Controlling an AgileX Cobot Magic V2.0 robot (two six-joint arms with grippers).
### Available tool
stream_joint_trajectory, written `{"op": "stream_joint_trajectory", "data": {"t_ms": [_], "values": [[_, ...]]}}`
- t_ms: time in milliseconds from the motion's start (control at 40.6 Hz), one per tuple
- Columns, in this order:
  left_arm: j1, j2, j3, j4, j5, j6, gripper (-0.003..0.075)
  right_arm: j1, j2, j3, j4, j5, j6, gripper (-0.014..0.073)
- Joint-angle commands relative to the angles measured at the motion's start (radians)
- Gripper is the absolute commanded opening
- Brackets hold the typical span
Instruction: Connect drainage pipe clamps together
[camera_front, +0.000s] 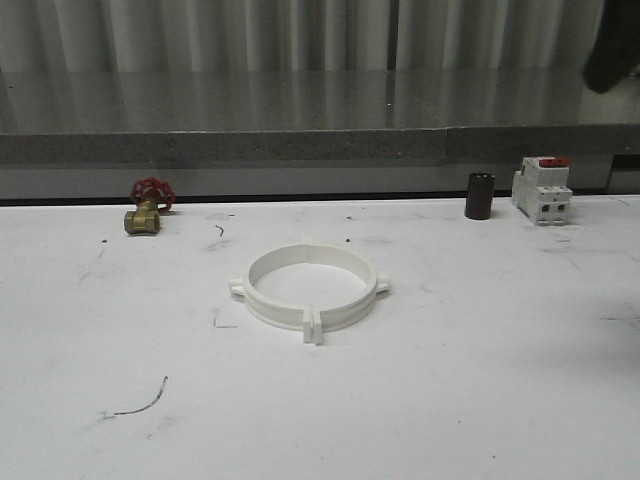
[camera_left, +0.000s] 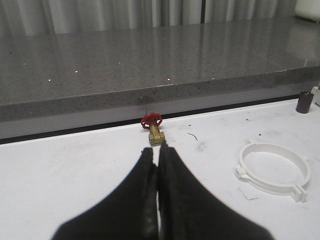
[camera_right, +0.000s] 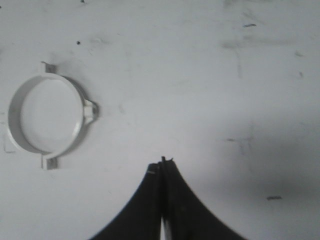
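1. Evidently the drainage pipe clamps (camera_front: 311, 287) already lie joined as one closed ring, flat on the white table (camera_front: 480, 400), opening facing up; a ring has no real long axis, tabs stick outward.
2. Left gripper (camera_left: 158, 152): fingers pressed together, holding nothing; ring off to one side, apart.
3. Right gripper (camera_right: 163, 162): likewise closed, empty; ring lies beyond and aside, apart, probably released.
4. Brass valve (camera_left: 154, 131) sits just ahead of the left gripper.
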Motion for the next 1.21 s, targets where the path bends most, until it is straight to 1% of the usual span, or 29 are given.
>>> {"op": "stream_joint_trajectory", "data": {"t_ms": [0, 148, 246, 320, 419, 616, 788, 1182], "values": [[0.002, 0.010, -0.029, 0.002, -0.084, -0.003, -0.0020, -0.038, -0.140, 0.092, -0.005, -0.061, -0.062, -0.0062], [0.002, 0.010, -0.029, 0.002, -0.084, -0.003, -0.0020, -0.044, -0.333, 0.277, -0.059, -0.122, -0.128, -0.0062], [0.002, 0.010, -0.029, 0.002, -0.084, -0.003, -0.0020, -0.044, -0.473, 0.386, -0.087, -0.183, -0.132, -0.0062], [0.002, 0.010, -0.029, 0.002, -0.084, -0.003, -0.0020, -0.044, -0.605, 0.477, -0.141, -0.216, -0.132, -0.0062], [0.002, 0.010, -0.029, 0.002, -0.084, -0.003, -0.0020, -0.043, -0.745, 0.561, -0.179, -0.253, -0.132, -0.0062], [0.002, 0.010, -0.029, 0.002, -0.084, -0.003, -0.0020, -0.043, -0.995, 0.703, -0.188, -0.392, -0.132, -0.0062], [0.002, 0.010, -0.029, 0.002, -0.084, -0.003, -0.0020, -0.043, -1.084, 0.746, -0.188, -0.452, -0.132, -0.0062], [0.002, 0.010, -0.029, 0.002, -0.084, -0.003, -0.0020, -0.043, -1.087, 0.746, -0.188, -0.452, -0.132, -0.0062]]}}
